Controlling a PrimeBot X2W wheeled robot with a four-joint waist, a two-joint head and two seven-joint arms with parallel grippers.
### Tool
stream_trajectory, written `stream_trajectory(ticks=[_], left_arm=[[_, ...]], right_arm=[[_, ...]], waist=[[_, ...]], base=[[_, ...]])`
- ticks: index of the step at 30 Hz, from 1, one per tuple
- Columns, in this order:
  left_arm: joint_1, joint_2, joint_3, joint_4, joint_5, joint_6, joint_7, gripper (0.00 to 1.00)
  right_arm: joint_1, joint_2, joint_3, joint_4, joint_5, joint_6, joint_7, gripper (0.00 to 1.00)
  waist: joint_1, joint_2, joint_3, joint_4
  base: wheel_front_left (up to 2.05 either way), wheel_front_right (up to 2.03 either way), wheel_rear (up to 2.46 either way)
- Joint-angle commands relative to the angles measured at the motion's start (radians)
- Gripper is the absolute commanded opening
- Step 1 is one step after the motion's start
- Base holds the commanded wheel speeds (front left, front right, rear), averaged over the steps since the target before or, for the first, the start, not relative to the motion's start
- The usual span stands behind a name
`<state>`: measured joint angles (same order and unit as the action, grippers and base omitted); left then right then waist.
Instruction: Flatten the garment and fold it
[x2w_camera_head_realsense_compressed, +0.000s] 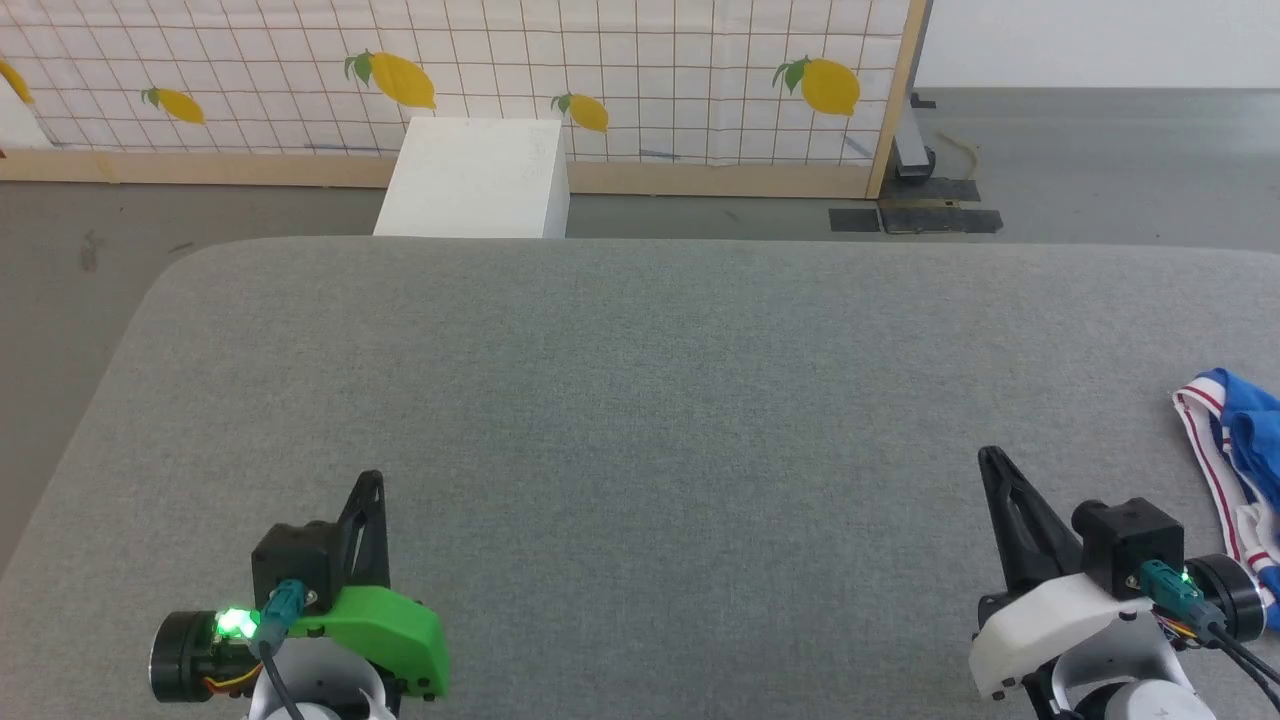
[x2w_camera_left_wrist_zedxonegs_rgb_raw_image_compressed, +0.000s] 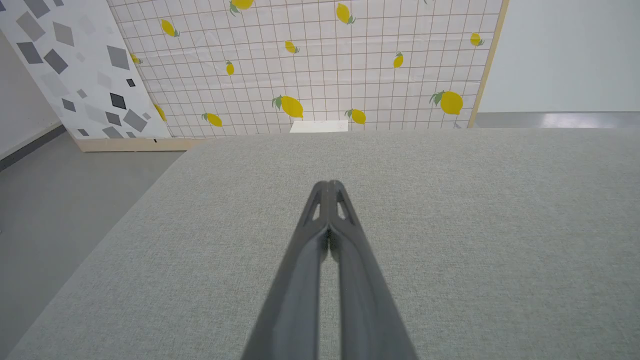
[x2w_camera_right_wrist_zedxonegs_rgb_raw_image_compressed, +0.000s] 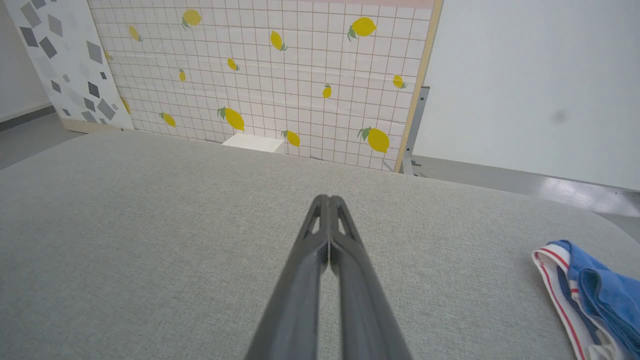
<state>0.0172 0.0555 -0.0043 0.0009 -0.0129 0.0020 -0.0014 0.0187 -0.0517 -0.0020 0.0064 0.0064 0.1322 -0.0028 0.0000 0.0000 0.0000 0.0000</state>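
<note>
Left pincer (x2w_camera_head_realsense_compressed: 370, 482), two long dark fingers on a green-shelled wrist: closed, tips pressed together, holding nothing, over the near-left part of the desk

Right pincer (x2w_camera_head_realsense_compressed: 990, 458), same dark fingers on a white-shelled wrist: closed, empty, by the near-right corner

Grey fabric-covered desk (x2w_camera_head_realsense_compressed: 640, 400), far-left corner rounded

Bright blue soft jersey T-shirt with white, red-striped trim (x2w_camera_head_realsense_compressed: 1235, 440): bunched at the desk's right edge, just right of the right pincer, apart from it; right wrist view shows its crumpled folds lower right

White rectangular box (x2w_camera_head_realsense_compressed: 475, 180): on the floor beyond the far edge

White grid-lined panel printed with yellow lemons (x2w_camera_head_realsense_compressed: 600, 60): behind the box

White panel with grey shards (x2w_camera_left_wrist_zedxonegs_rgb_raw_image_compressed: 75, 65): left of the lemon panel in both wrist views
</note>
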Motion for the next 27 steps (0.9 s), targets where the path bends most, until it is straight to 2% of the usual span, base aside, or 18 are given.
stream_trajectory(ticks=[1, 27], left_arm=[[-0.017, -0.005, 0.004, -0.001, 0.013, -0.002, 0.001, 0.0], [-0.017, -0.005, 0.004, -0.001, 0.013, -0.002, 0.001, 0.0]], right_arm=[[-0.019, 0.001, 0.002, -0.006, -0.006, -0.002, 0.003, 0.0], [-0.019, 0.001, 0.002, -0.006, -0.006, -0.002, 0.003, 0.0]], waist=[[0.0, 0.0, 0.0, 0.0], [0.0, 0.0, 0.0, 0.0]], base=[[0.0, 0.0, 0.0], [0.0, 0.0, 0.0]])
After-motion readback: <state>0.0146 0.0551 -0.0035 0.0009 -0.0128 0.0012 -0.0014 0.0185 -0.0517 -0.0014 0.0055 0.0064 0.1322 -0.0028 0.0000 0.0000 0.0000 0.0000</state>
